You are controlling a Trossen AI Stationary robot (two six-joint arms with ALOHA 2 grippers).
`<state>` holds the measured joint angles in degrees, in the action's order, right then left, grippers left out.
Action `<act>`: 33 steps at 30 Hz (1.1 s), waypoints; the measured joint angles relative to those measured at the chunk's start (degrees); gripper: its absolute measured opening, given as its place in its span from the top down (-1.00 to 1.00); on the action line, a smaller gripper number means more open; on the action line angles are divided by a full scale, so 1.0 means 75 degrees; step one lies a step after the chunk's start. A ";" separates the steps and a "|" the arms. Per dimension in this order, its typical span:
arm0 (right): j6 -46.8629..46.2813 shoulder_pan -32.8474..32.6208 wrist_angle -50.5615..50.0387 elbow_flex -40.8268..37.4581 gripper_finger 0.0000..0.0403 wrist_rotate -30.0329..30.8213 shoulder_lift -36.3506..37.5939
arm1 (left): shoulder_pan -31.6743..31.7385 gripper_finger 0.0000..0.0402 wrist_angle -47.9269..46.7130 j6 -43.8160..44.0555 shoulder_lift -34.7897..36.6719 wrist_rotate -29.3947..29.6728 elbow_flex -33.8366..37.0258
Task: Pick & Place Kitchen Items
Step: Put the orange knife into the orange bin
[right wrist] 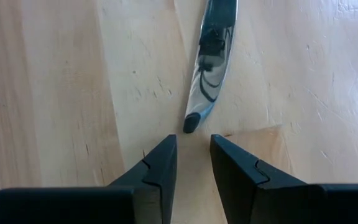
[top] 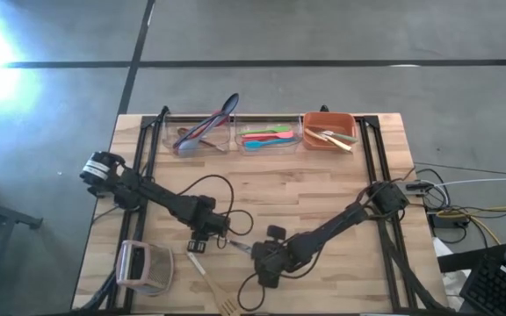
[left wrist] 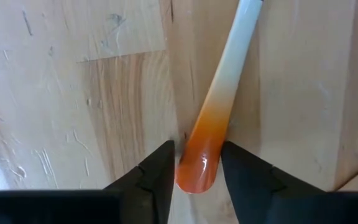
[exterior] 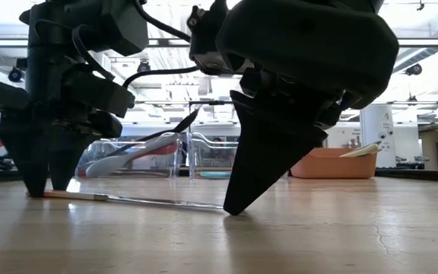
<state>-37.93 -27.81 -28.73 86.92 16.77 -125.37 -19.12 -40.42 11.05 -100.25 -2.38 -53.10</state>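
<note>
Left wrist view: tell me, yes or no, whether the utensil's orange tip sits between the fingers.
Yes, the orange tip lies between the left gripper's two dark fingers.

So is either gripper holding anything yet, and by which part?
The left gripper straddles the utensil's orange handle end, a firm hold unclear. The right gripper holds nothing.

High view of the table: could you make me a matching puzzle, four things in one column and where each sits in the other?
Things:
1. orange bin
2. pinkish-white boxy object
3. wooden turner
4. orange-tipped utensil

Places in the high view:
A. bottom edge, near the middle
B. top, right of centre
C. at the left end effector
D. bottom left

Pairs: 1-B, 2-D, 3-A, 4-C
</note>
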 joint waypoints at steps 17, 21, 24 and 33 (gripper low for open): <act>0.0205 0.0274 0.0170 0.0468 0.52 0.0179 -0.0063 | 0.0000 0.37 0.0050 0.0012 -0.0003 0.0019 0.0006; 0.0205 0.0307 0.0427 0.0468 0.38 0.0174 -0.0118 | 0.0001 0.37 0.0058 0.0012 -0.0003 0.0019 0.0006; 0.0207 0.0312 0.0519 0.0484 0.22 0.0173 -0.0122 | -0.0002 0.37 0.0061 0.0012 -0.0003 0.0019 0.0006; 0.0275 0.0318 0.0535 0.0494 -0.11 0.0177 -0.0147 | 0.0001 0.38 0.0076 0.0009 -0.0006 0.0013 0.0006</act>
<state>-35.87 -25.43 -24.71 90.63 18.10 -126.48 -19.11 -39.86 11.11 -100.29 -2.28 -53.06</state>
